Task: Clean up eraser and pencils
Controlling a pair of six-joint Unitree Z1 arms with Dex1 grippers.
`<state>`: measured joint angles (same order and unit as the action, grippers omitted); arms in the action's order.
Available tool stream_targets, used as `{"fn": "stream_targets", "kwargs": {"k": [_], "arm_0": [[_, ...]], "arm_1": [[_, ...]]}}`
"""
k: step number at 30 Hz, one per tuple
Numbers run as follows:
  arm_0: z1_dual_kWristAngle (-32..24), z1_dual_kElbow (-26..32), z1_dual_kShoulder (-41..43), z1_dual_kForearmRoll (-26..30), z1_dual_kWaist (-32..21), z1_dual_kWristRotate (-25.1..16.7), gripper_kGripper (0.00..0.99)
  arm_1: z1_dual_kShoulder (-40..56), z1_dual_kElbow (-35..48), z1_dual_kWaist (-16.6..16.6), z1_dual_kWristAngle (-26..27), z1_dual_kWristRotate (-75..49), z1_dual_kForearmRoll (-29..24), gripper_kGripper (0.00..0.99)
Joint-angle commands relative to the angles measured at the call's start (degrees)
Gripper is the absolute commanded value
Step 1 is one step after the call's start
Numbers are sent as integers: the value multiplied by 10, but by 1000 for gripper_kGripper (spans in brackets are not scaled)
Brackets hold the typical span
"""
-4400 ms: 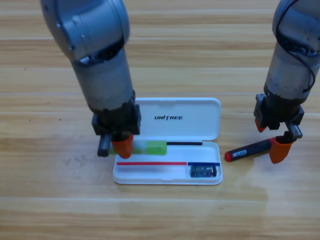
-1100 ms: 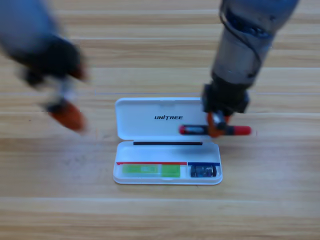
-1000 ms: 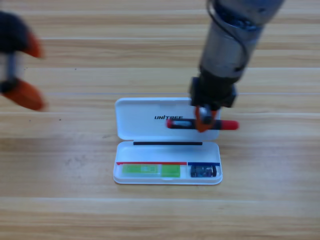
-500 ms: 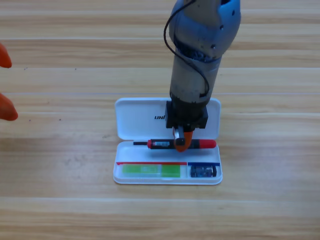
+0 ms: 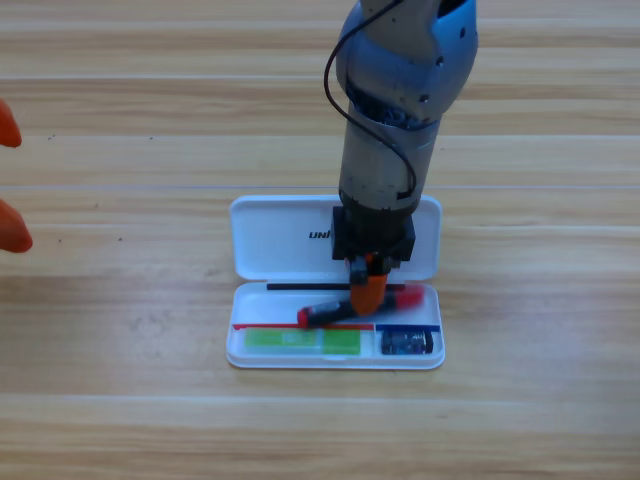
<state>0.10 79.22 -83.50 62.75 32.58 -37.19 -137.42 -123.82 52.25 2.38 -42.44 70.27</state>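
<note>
Orange tips of the left gripper (image 5: pixel 8 180) only, cut off at the left edge, spread well apart. Right gripper (image 5: pixel 366 292) over the case (image 5: pixel 262 238), pointing down, pinching the black pencil (image 5: pixel 330 311); middle of that pencil hidden behind the jaws, red end tilted up to the right. Upper right part of the lid hidden behind the right arm, print only partly readable. Two pencils counted: the black one, held slanted over the tray, and the white-and-green pencil (image 5: pixel 302 341) lying flat in the long front compartment. One eraser (image 5: pixel 405 343) in the small right compartment, label hard to read. Pale wooden table (image 5: pixel 530 400) with long plank lines all around.
</note>
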Motion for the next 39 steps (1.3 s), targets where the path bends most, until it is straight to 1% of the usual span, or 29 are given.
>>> {"fn": "stream_targets", "kwargs": {"k": [1, 5, 8, 10, 12, 14, 17, 18, 20, 22, 24, 25, 26, 32, 39], "arm_0": [[-6, -9, -6, 2, -12, 5, 989], [-6, -6, -10, -2, -12, 5, 989], [-9, 23, -22, -3, -12, 6, 983], [-4, 55, -41, -6, -17, 5, 969], [-5, 96, -68, -9, -31, -2, 939], [-15, 132, -98, -19, -41, -9, 874], [-42, 193, -156, -29, -52, -17, 742], [-53, 211, -176, -34, -55, -17, 683], [-80, 241, -213, -49, -62, -21, 509], [-107, 263, -250, -67, -68, -25, 305], [-135, 267, -275, -94, -77, -29, 130], [-149, 266, -287, -108, -81, -29, 49], [-162, 264, -297, -120, -85, -29, 0], [-242, 251, -370, -170, -112, -28, 0], [-322, 250, -453, -170, -124, -48, 0]], "arm_1": [[-26, -3, 16, 3, 12, 11, 862], [-14, -2, 16, 4, 14, 11, 876], [3, 3, 17, 10, 15, 15, 904], [26, 17, 19, 26, 15, 16, 904], [57, 35, 21, 55, 16, 16, 904], [99, 65, 21, 95, 17, 16, 904], [177, 123, 22, 151, 18, 3, 904], [208, 150, 22, 164, 21, -15, 904], [279, 221, 22, 177, 33, -76, 905], [355, 308, 22, 186, 59, -160, 917], [419, 384, 22, 192, 87, -234, 919], [443, 408, 22, 197, 97, -256, 922], [458, 423, 22, 198, 104, -266, 930], [496, 446, 22, 215, 142, -268, 931], [507, 458, 22, 216, 147, -269, 934]]}}
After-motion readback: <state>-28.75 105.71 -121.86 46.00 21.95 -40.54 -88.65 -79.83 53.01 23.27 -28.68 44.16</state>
